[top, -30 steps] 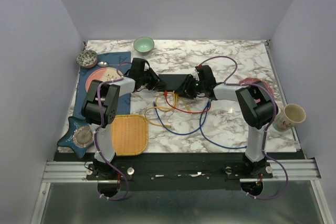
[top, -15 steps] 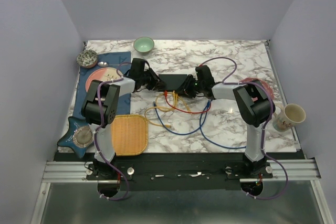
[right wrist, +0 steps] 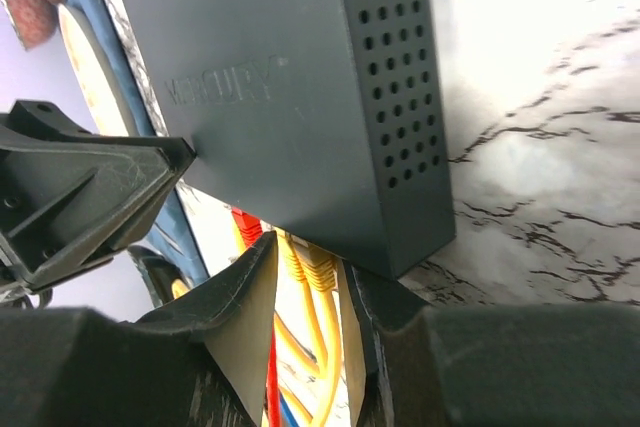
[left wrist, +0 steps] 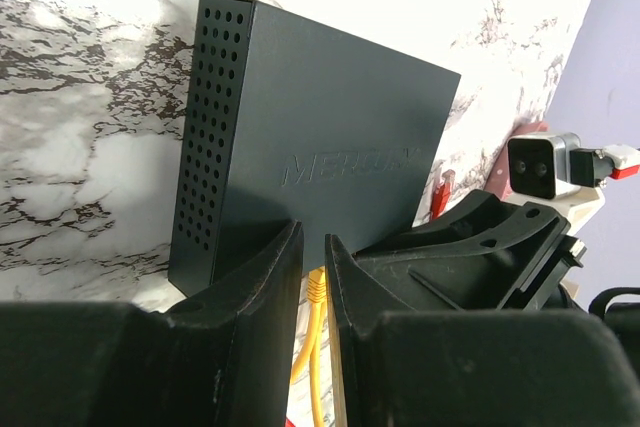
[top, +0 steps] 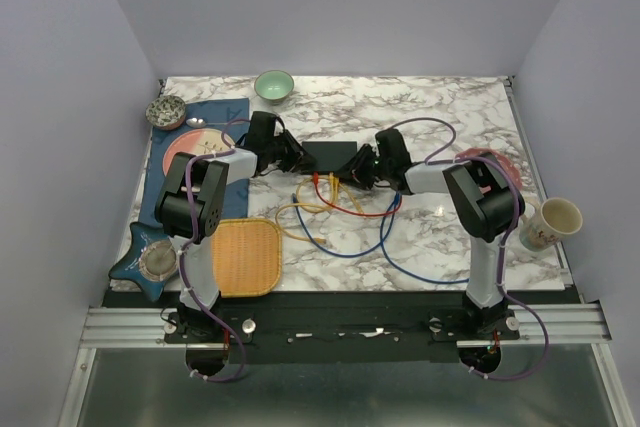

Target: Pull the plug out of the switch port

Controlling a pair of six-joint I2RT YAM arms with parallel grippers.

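Note:
The black switch box (top: 330, 155) lies flat mid-table; its port edge faces the arms, with yellow and red cables (top: 345, 215) plugged in. In the right wrist view the box (right wrist: 290, 97) fills the top. My right gripper (right wrist: 308, 252) stands at the port edge, jaws apart, with two yellow plugs (right wrist: 322, 272) between them and a red plug (right wrist: 247, 222) just outside. It shows in the top view (top: 360, 169). My left gripper (left wrist: 310, 237) is nearly closed, tips resting on the box (left wrist: 320, 137) near its port edge; a yellow plug (left wrist: 317, 287) shows through the slit.
A green bowl (top: 274, 85) stands behind the box. A pink plate (top: 188, 147) on a blue mat, a speckled bowl (top: 166, 110), a woven yellow mat (top: 247, 255) and a star dish (top: 150, 259) lie left. A cup (top: 558, 217) stands at the right edge.
My right gripper has shifted slightly left and toward the box's port edge. The left arm and the box have not visibly moved.

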